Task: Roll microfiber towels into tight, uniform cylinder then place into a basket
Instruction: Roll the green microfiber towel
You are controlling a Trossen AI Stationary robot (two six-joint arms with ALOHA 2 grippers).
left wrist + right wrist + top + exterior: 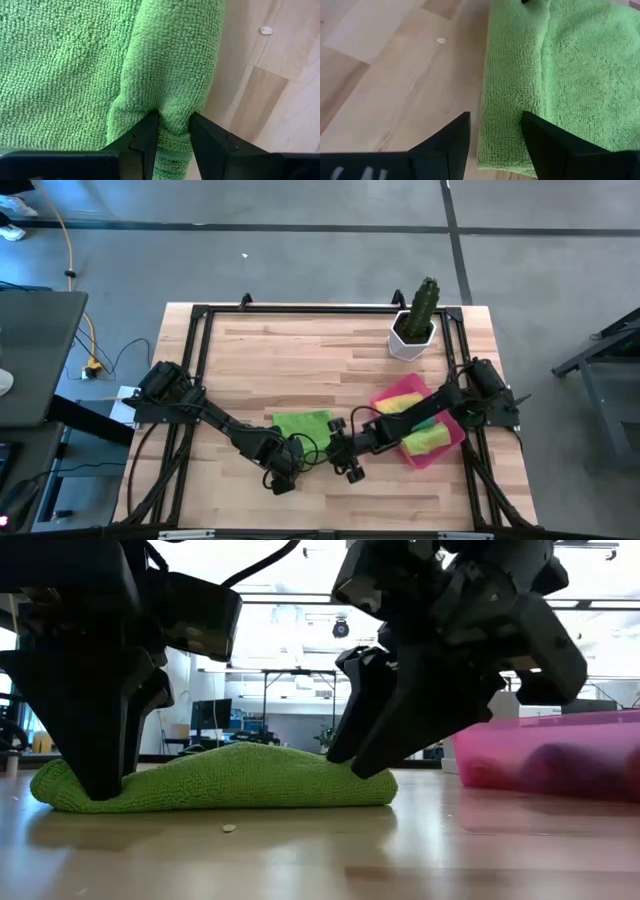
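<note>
Beside the basket (452,442), on the worktop (300,345), lies the green towel (302,423). To roll evenly, both ends of the folded edge should turn together. The left gripper (173,131) pinches that edge; the right gripper (495,131) fingers stand released, straddling the towel's corner.

Lab/workshop: concrete floor (300,250), monitors (212,712), framed wood bench (300,340).

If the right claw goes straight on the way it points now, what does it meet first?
Most likely the lime green towel: the open right claw hangs over the towel's folded edge, one finger off the cloth. The wooden table lies right under it; the gap is unclear.
</note>
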